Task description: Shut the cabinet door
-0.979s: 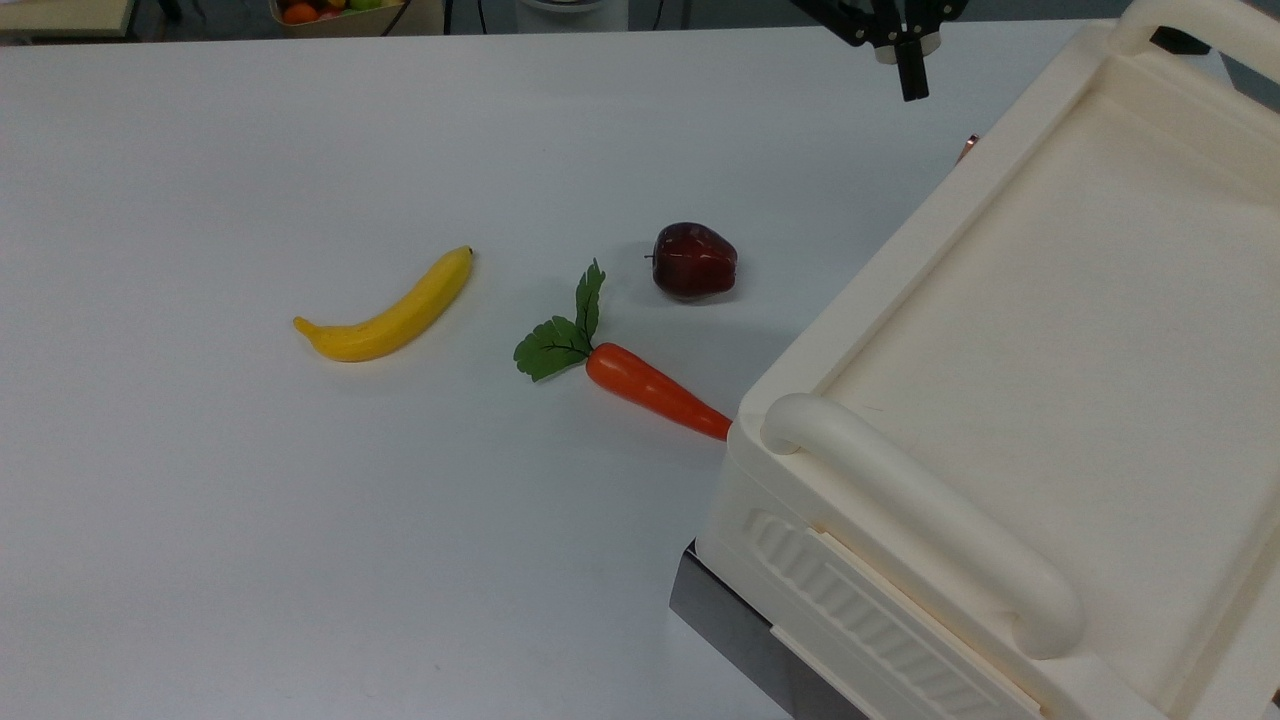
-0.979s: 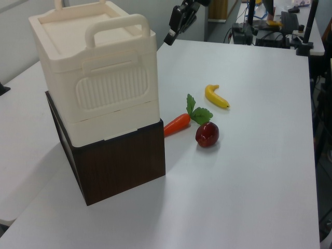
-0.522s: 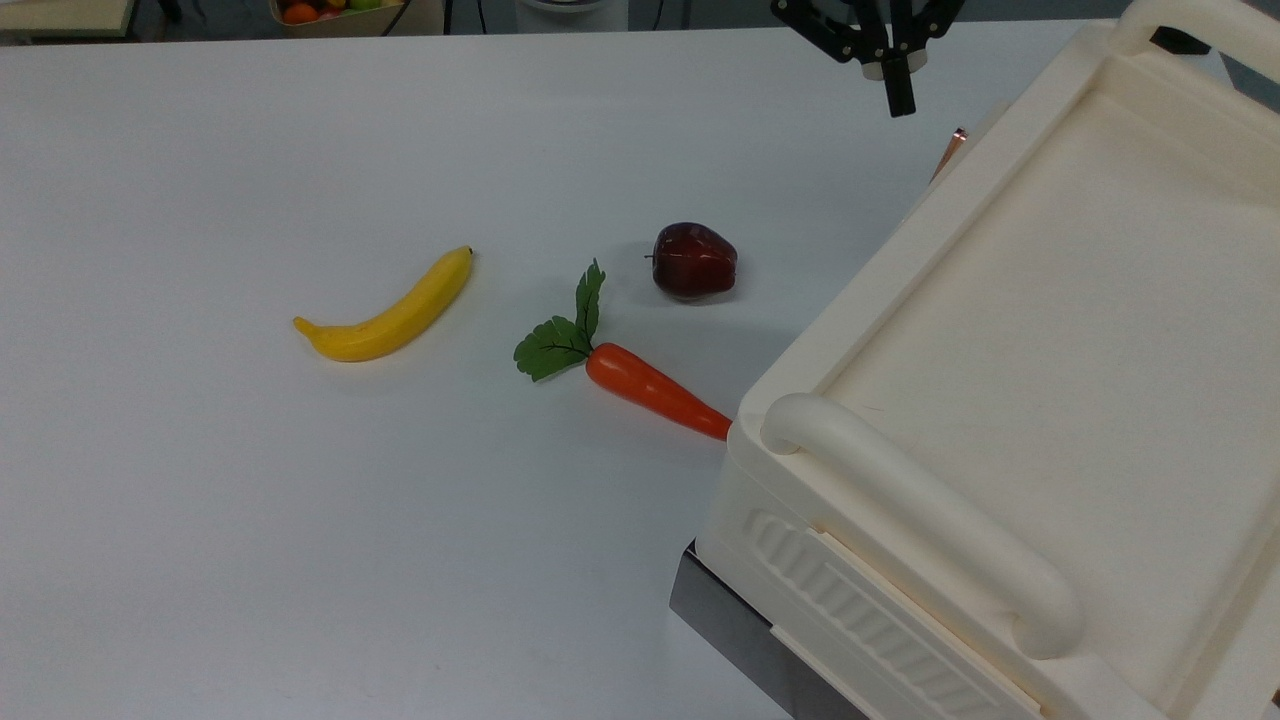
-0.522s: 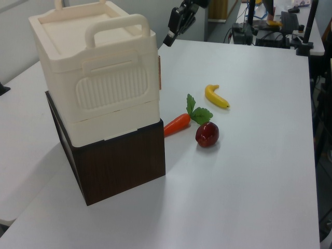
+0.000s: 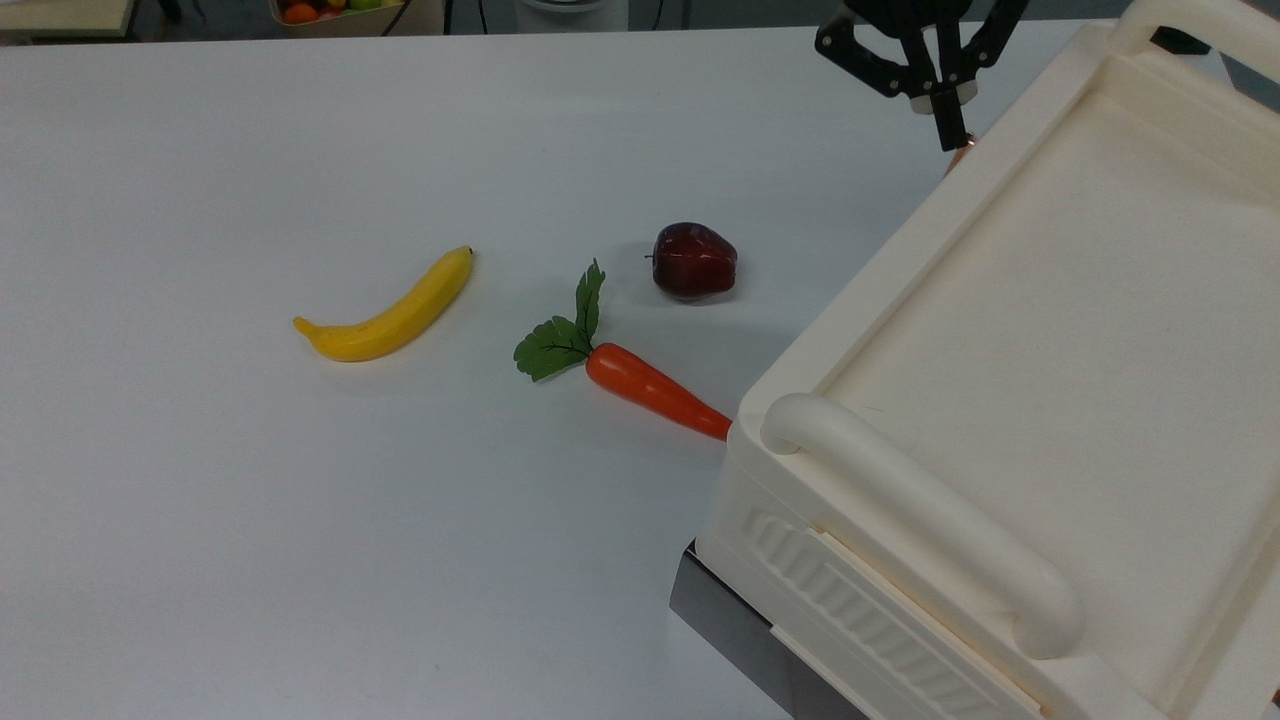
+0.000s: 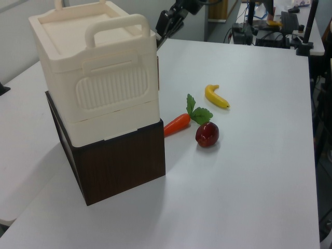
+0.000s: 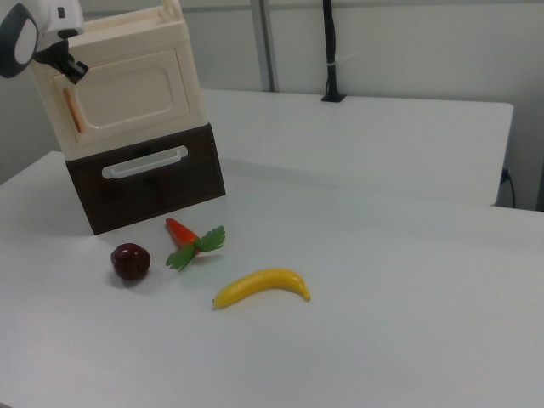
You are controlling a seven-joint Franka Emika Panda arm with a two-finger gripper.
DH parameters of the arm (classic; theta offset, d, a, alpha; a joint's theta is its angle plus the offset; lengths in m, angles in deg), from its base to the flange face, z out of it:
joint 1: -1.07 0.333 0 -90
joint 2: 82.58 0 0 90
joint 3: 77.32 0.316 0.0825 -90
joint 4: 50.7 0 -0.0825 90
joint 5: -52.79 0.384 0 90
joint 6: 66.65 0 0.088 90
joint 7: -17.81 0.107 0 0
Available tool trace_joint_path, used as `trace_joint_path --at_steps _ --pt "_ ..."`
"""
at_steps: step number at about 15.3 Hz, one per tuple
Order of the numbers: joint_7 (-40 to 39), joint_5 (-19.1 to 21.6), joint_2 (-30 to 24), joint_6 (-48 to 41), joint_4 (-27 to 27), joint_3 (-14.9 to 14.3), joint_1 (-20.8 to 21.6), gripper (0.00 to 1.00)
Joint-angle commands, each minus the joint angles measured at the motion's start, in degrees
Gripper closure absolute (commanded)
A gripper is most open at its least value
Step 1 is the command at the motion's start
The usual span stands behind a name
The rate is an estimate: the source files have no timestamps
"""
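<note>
Gripper (image 5: 946, 135): clenched, empty, at cabinet door (image 7: 119, 93) edge | cabinet (image 5: 1050, 350): smooth cream plastic | table (image 5: 300, 500): open white room

gripper frame: my gripper (image 5: 946, 130) is black, with angled struts spreading out like a truss in the top view
fingers: my fingers (image 5: 944, 122) read as one narrow black blade, straight-sided and squared at the tip
wrist ring: a small pale grey disc sits just above that blade
left view: my hand is a dark, blocky shape with glossy edges (image 6: 167, 23)
arm shell: in the right view my casing (image 7: 38, 25) is white and rounded, with a dark grey oval cap and a small black bracket beneath
</note>
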Motion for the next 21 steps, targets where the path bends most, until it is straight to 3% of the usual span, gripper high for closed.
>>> trace_joint_path --at_steps 1,21 --pt "0.6 0.1 0.2 2.2 0.6 -0.2 0.3 1.00" --pt "-0.9 0.0 2.9 8.7 0.5 -0.2 1.1 1.00"
